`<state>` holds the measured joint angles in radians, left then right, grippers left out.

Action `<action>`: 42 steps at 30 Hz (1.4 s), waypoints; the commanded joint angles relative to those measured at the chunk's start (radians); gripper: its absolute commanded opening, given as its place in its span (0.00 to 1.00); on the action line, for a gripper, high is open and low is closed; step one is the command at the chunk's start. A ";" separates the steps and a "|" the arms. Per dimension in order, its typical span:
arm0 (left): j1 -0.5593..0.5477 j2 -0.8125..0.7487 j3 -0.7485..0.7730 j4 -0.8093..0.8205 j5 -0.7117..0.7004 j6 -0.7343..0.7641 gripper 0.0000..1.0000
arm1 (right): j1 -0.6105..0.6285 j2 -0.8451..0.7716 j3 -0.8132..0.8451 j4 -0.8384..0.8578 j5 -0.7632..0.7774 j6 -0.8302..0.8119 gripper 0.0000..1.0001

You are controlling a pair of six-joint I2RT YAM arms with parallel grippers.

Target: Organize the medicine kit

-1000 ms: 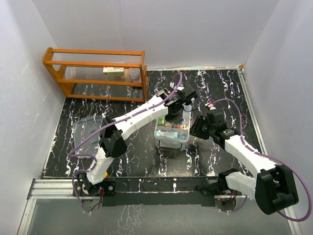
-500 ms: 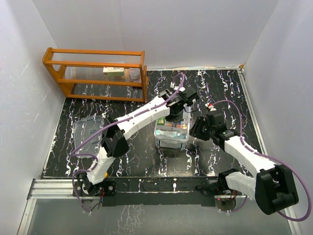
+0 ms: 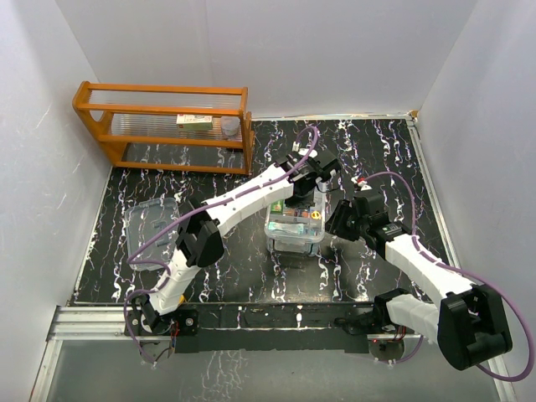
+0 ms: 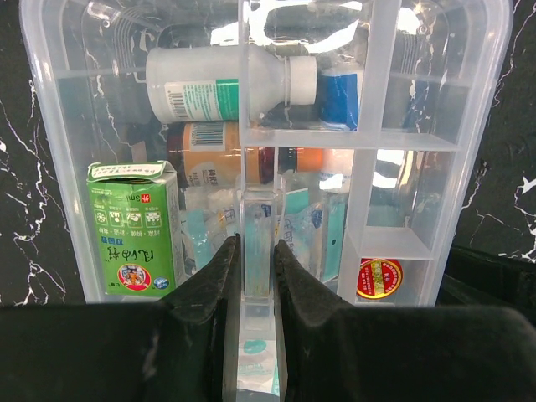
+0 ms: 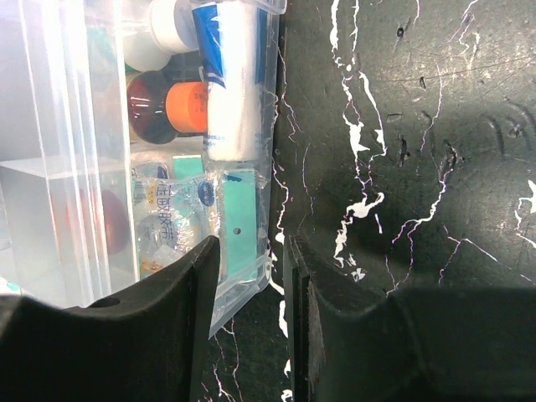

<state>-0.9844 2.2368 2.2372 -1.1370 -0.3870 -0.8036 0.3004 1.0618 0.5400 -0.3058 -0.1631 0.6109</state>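
The medicine kit box (image 3: 293, 234) stands mid-table, clear with rounded corners. My left gripper (image 3: 301, 197) is over it, shut on the centre handle of the clear divided tray insert (image 4: 377, 142), which sits level in the box; the left wrist view shows the gripper (image 4: 257, 247). Under the tray lie a white bottle (image 4: 218, 84), an amber bottle (image 4: 205, 151) and a blue-white tube (image 4: 339, 92). A green carton sits in one compartment, a red-yellow tin in another. My right gripper (image 3: 335, 222) straddles the box's right rim (image 5: 270, 167), part open; it also shows in the right wrist view (image 5: 251, 251). The clear lid (image 3: 151, 222) lies at the left.
An orange wooden rack (image 3: 167, 126) stands at the back left with a small carton (image 3: 194, 121) and a jar (image 3: 229, 126) on its shelf. White walls close in the black marbled table (image 3: 377, 159) on three sides.
My left gripper has shifted slightly toward the near side with the tray insert, settling it lower over the box. The right arm has hardly moved.
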 commanded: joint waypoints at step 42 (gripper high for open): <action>0.013 -0.190 -0.011 0.033 0.055 0.105 0.46 | 0.002 -0.071 0.008 0.005 0.058 0.025 0.36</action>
<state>-0.9771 2.2265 2.2585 -1.1275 -0.3244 -0.7288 0.3008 1.0199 0.5129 -0.3119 -0.1368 0.6346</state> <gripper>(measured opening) 0.430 0.358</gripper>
